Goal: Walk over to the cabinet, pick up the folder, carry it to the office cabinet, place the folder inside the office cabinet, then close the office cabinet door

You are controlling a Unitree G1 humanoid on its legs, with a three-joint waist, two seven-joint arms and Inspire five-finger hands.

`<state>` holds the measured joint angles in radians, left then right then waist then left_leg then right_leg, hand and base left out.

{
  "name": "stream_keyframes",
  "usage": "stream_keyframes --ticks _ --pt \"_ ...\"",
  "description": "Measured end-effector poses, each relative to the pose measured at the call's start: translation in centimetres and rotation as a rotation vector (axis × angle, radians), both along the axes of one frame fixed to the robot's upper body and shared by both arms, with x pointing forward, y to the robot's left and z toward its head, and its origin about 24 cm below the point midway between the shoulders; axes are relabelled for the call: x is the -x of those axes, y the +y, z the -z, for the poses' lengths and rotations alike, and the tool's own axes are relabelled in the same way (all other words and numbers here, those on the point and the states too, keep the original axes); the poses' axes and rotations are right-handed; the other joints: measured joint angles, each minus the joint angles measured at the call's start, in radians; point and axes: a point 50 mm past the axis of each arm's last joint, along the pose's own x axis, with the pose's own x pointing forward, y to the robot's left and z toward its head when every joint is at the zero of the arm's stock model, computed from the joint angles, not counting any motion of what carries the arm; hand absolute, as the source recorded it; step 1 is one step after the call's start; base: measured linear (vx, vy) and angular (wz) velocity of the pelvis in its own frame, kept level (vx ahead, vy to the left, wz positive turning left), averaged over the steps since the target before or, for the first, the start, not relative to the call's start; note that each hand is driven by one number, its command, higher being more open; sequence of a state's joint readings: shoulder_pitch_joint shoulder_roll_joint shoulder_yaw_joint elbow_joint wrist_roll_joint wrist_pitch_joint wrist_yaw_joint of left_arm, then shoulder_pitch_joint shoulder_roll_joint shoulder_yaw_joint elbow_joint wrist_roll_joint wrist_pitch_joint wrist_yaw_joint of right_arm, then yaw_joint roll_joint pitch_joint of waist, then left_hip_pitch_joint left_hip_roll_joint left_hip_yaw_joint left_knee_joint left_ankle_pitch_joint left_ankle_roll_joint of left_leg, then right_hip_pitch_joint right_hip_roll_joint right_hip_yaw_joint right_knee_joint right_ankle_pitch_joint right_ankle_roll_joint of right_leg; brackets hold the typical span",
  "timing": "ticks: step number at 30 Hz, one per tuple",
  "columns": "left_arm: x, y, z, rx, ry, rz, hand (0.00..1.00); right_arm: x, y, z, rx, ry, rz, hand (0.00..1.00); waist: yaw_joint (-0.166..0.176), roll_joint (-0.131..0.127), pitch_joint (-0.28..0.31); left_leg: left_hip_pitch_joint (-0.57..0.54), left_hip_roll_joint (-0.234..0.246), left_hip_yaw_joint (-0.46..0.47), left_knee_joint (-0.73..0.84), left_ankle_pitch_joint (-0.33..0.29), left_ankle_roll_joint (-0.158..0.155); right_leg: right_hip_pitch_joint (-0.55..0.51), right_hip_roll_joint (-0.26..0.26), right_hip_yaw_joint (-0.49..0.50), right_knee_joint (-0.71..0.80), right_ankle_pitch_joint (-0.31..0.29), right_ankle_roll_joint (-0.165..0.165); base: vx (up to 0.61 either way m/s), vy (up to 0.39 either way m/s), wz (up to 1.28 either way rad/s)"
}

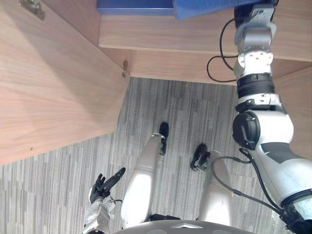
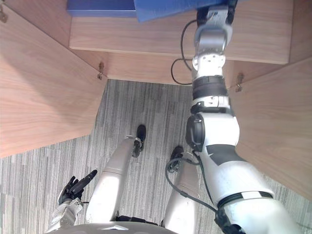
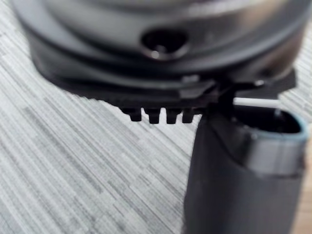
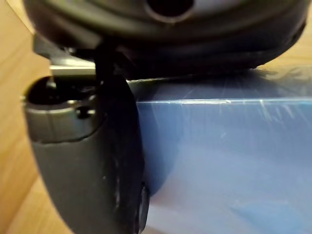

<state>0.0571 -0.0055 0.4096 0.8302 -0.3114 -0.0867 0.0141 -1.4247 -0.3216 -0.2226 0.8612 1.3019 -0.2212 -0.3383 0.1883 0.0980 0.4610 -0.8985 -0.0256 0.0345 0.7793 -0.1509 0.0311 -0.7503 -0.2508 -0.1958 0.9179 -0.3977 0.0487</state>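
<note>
Contact with the glossy blue folder (image 1: 204, 7) is made by the dark right hand (image 4: 87, 161), which is raised on its outstretched arm to the shelf (image 1: 195, 34) of the light wooden office cabinet. The thumb is seen clamped against the folder's flat face in the right wrist view, so the folder is gripped; the fingers of that hand are hidden behind it. The folder is held tilted at the shelf's front edge, just beside a darker blue flat item (image 1: 134, 6) that lies on the same shelf. Both cabinet doors, the left door (image 1: 48, 87) and the right door (image 2: 273, 126), stand open. The left hand (image 1: 103, 186) hangs low over the grey striped carpet (image 1: 161, 97), its fingers (image 1: 116, 176) loosely extended and holding nothing.
</note>
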Motion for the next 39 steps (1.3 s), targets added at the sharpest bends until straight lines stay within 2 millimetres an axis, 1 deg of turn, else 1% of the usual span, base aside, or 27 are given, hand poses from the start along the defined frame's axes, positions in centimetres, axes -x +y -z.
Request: stream_keyframes --ticks 1,3,5,6,9,10,12,14,16,17,18,22,24,26,30,34,35,39 --pt "-0.1 -0.1 -0.1 -0.001 -0.005 0.005 1.00 0.1 -0.1 -0.7 0.006 -0.010 0.003 0.00 0.003 0.003 -0.002 0.000 -0.006 -0.008 -0.006 0.004 -0.001 0.004 -0.006 -0.011 0.000 -0.003 -0.004 -0.03 -0.063 0.34" --pt "-0.5 -0.1 -0.3 -0.007 -0.016 0.011 1.00 0.8 -0.5 -2.7 0.021 -0.047 0.015 0.00 0.011 0.009 0.000 -0.002 -0.026 -0.028 -0.032 0.026 -0.007 0.004 -0.021 -0.033 0.000 -0.008 -0.013 -0.04 -0.071 0.39" --pt "-0.7 -0.1 -0.3 -0.009 -0.017 0.010 1.00 1.0 -1.0 -3.4 0.021 -0.050 0.029 0.00 0.020 0.018 -0.003 -0.007 -0.037 -0.043 -0.044 0.037 -0.011 0.004 -0.029 -0.049 0.003 -0.011 -0.018 -0.04 -0.054 0.31" --pt "-0.8 -0.1 -0.4 -0.011 -0.019 0.008 1.00 1.2 -1.5 -3.7 0.017 -0.044 0.043 0.00 0.029 0.019 -0.003 -0.009 -0.039 -0.049 -0.051 0.044 -0.014 0.003 -0.030 -0.055 0.003 -0.012 -0.020 -0.05 -0.064 0.31" --pt "-0.8 -0.1 -0.4 -0.014 -0.017 0.005 1.00 1.4 -2.3 -3.9 0.006 -0.033 0.066 0.00 0.030 0.029 -0.004 -0.022 -0.051 -0.074 -0.055 0.054 -0.021 0.001 -0.038 -0.081 0.009 -0.019 -0.026 -0.04 -0.043 0.24" --pt "-0.8 -0.1 -0.4 -0.017 -0.013 0.003 1.00 1.6 -2.9 -4.0 -0.014 -0.026 0.082 0.00 0.033 0.029 -0.004 -0.030 -0.053 -0.078 -0.057 0.059 -0.024 -0.008 -0.042 -0.088 0.016 -0.023 -0.031 -0.04 -0.044 0.17" --pt "-0.7 0.0 -0.4 -0.021 -0.009 -0.003 1.00 1.7 -3.2 -4.1 -0.033 -0.027 0.082 0.00 0.034 0.030 -0.005 -0.035 -0.054 -0.081 -0.057 0.062 -0.027 -0.012 -0.042 -0.091 0.020 -0.024 -0.033 -0.04 -0.043 0.08" --pt "-0.8 0.0 -0.4 -0.022 -0.010 -0.003 1.00 1.9 -3.9 -4.2 -0.079 -0.030 0.088 0.00 0.036 0.033 -0.004 -0.037 -0.055 -0.086 -0.056 0.064 -0.031 -0.013 -0.043 -0.096 0.025 -0.027 -0.037 -0.03 -0.043 0.06" --pt "-0.7 0.0 -0.4 -0.022 -0.009 -0.003 1.00 2.5 -5.3 -4.5 -0.141 -0.055 0.123 0.00 0.036 0.043 -0.003 -0.038 -0.055 -0.091 -0.056 0.066 -0.034 -0.013 -0.044 -0.102 0.030 -0.031 -0.041 -0.03 -0.034 0.06" --pt "-0.7 0.0 -0.4 -0.022 -0.008 -0.004 1.00 2.5 -5.5 -4.6 -0.151 -0.059 0.128 0.00 0.036 0.044 -0.003 -0.039 -0.056 -0.092 -0.055 0.066 -0.034 -0.014 -0.044 -0.101 0.032 -0.032 -0.039 -0.03 -0.028 0.07" --pt "-0.7 0.2 -0.4 -0.023 -0.007 -0.015 1.00 2.8 -6.2 -4.6 -0.188 -0.074 0.150 0.00 0.035 0.046 -0.003 -0.043 -0.059 -0.093 -0.049 0.065 -0.036 -0.018 -0.048 -0.100 0.043 -0.039 -0.033 -0.03 -0.021 0.07" --pt "-0.6 0.4 -0.4 -0.030 -0.003 -0.032 1.00 4.0 -8.4 -4.8 -0.312 -0.119 0.203 0.00 0.028 0.046 -0.003 -0.079 -0.060 -0.097 -0.021 0.063 -0.040 -0.052 -0.051 -0.099 0.071 -0.047 -0.034 -0.01 -0.011 0.03" --pt "-0.6 0.3 -0.4 -0.029 -0.002 -0.031 1.00 4.5 -10.0 -4.4 -0.427 -0.137 0.227 0.00 0.027 0.046 -0.003 -0.096 -0.059 -0.097 -0.007 0.062 -0.041 -0.070 -0.051 -0.097 0.082 -0.047 -0.034 -0.02 -0.001 -0.01" --pt "-0.5 0.4 -0.3 -0.029 0.000 -0.035 1.00 4.8 -10.8 -3.9 -0.491 -0.136 0.245 0.00 0.027 0.046 -0.003 -0.100 -0.057 -0.095 0.004 0.061 -0.042 -0.075 -0.050 -0.092 0.090 -0.048 -0.033 -0.02 0.005 -0.05" --pt "-0.3 0.7 -0.3 -0.028 0.001 -0.063 1.00 5.1 -11.6 -3.2 -0.534 -0.142 0.267 0.00 0.025 0.046 -0.003 -0.106 -0.050 -0.088 0.007 0.059 -0.045 -0.088 -0.045 -0.078 0.101 -0.048 -0.032 -0.04 0.004 -0.08" --pt "-0.2 0.8 -0.3 -0.028 0.003 -0.073 1.00 5.3 -11.9 -3.0 -0.560 -0.148 0.276 0.00 0.021 0.046 -0.003 -0.106 -0.049 -0.087 0.006 0.059 -0.044 -0.090 -0.044 -0.076 0.102 -0.048 -0.032 -0.01 0.000 -0.01" --pt "-0.2 0.8 -0.3 -0.028 0.002 -0.073 1.00 5.3 -11.9 -3.1 -0.559 -0.150 0.275 1.00 0.019 0.046 -0.003 -0.106 -0.049 -0.087 0.006 0.059 -0.044 -0.090 -0.044 -0.076 0.101 -0.048 -0.032 0.00 0.000 0.00" --pt "-0.2 0.8 -0.3 -0.027 0.002 -0.073 1.00 5.6 -11.8 -3.5 -0.550 -0.172 0.272 1.00 0.016 0.046 -0.003 -0.107 -0.049 -0.086 0.004 0.060 -0.043 -0.090 -0.044 -0.076 0.096 -0.047 -0.032 0.01 0.001 0.00"
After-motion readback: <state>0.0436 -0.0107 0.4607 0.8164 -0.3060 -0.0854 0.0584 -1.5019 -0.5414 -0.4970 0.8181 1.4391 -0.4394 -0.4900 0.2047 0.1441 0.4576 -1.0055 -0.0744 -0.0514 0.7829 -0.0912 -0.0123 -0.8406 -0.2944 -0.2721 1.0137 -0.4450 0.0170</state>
